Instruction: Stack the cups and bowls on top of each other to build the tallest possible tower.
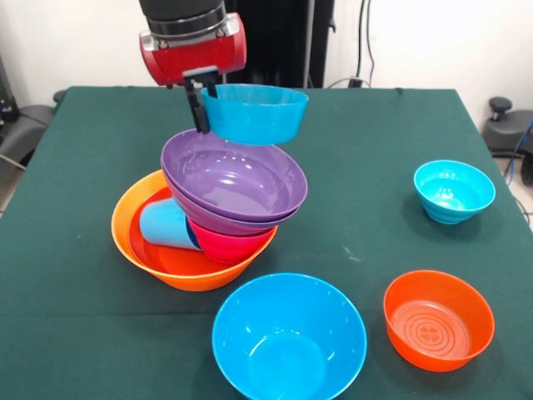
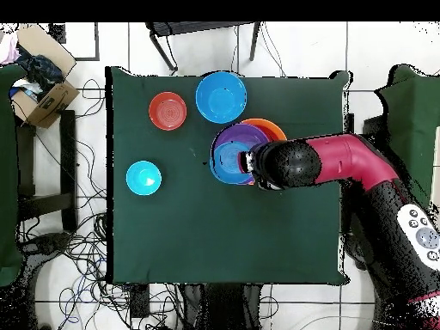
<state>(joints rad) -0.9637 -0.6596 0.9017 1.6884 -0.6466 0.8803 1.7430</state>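
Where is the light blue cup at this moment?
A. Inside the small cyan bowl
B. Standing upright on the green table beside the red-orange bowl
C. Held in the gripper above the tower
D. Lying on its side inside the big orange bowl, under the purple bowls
D: in the front view the light blue cup lies tipped over inside the orange bowl, below the purple bowls; the gripper holds a blue bowl instead.

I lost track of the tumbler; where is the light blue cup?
In the front view the light blue cup lies on its side inside the orange bowl, left of the magenta bowl, under the purple bowls.
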